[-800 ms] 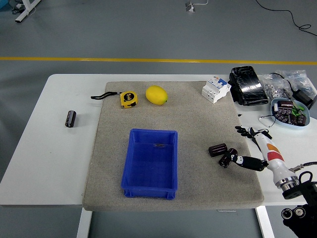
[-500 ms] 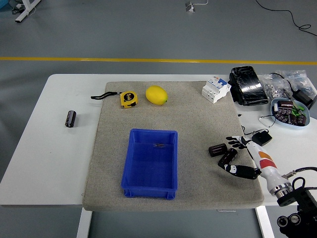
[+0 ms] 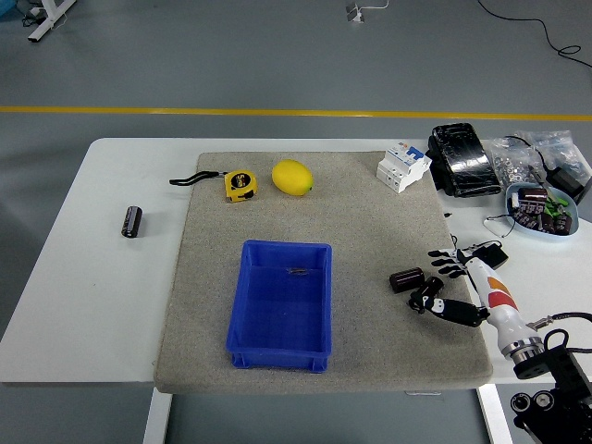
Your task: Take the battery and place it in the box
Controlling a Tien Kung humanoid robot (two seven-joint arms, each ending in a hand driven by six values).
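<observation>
A big white table (image 3: 102,305) has a gray mat (image 3: 370,231) on most of it. In the middle of the mat sits a blue box (image 3: 281,304). There is only a tiny dark speck inside it, too small to make out.

The right hand (image 3: 450,287) comes in from the lower right corner, at about 4 o'clock from the box. Its fingers (image 3: 442,264) are spread out toward the left and its thumb points left below them. Two dark batteries lie there. One battery (image 3: 406,279) lies on the mat just left of the fingers. The second battery (image 3: 423,298) is right at the thumb tip. I cannot tell if the hand is pinching it or only touching it. The arm is white with a red and orange mark, and part of it is cut off by the picture edge.

A third battery (image 3: 132,222) lies alone on the bare table at about 10 o'clock from the box, well apart from it.

At 12 o'clock from the box are a yellow tape measure (image 3: 240,184) with a black strap and a lemon (image 3: 291,178). The tape measure has writing on it, but it is too small to read.

At 1 o'clock is a white switch block (image 3: 403,166) with blue parts. Beside it is a shiny black pack (image 3: 462,159). Farther right is a small blue bowl (image 3: 555,227) of little parts and clear bags (image 3: 523,157), hard to make out.
</observation>
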